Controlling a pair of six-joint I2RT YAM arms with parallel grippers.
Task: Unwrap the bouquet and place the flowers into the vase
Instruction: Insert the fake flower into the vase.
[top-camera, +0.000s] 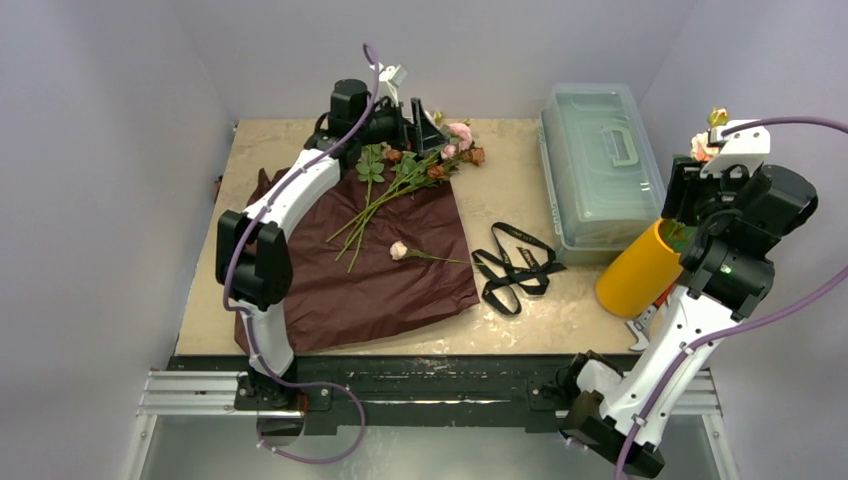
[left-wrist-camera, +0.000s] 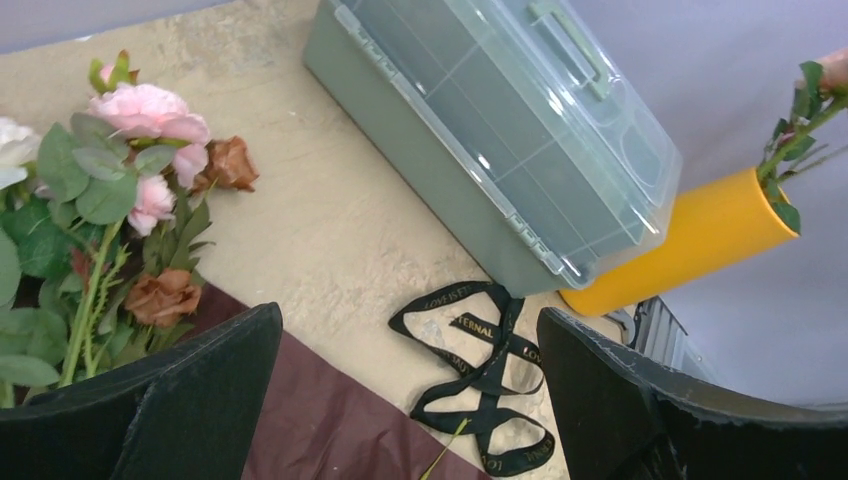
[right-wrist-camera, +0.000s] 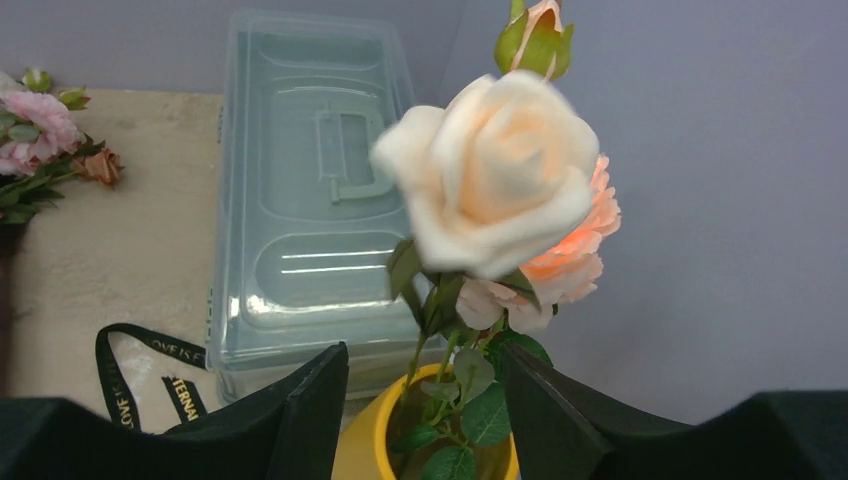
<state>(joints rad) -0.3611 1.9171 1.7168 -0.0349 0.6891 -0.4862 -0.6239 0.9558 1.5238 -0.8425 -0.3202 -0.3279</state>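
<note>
The bouquet lies undone: loose flowers (top-camera: 415, 170) (left-wrist-camera: 120, 190) rest across the far edge of the spread maroon paper (top-camera: 390, 290), and one small rose (top-camera: 399, 250) lies alone on the paper. My left gripper (top-camera: 425, 125) (left-wrist-camera: 408, 310) hovers open just beside the flower heads, holding nothing. At the right, the yellow vase (top-camera: 640, 270) (right-wrist-camera: 375, 440) leans tilted and holds cream and peach roses (right-wrist-camera: 495, 175) (top-camera: 703, 147). My right gripper (right-wrist-camera: 425, 350) (top-camera: 683, 228) is at the vase mouth. Its jaws stand apart on either side of the stems without touching them.
A clear plastic box with a handle (top-camera: 600, 170) (left-wrist-camera: 500, 130) (right-wrist-camera: 310, 200) sits at the back right, close to the vase. The black ribbon (top-camera: 515, 265) (left-wrist-camera: 480, 370) lies between the paper and the vase. Grey walls enclose the table.
</note>
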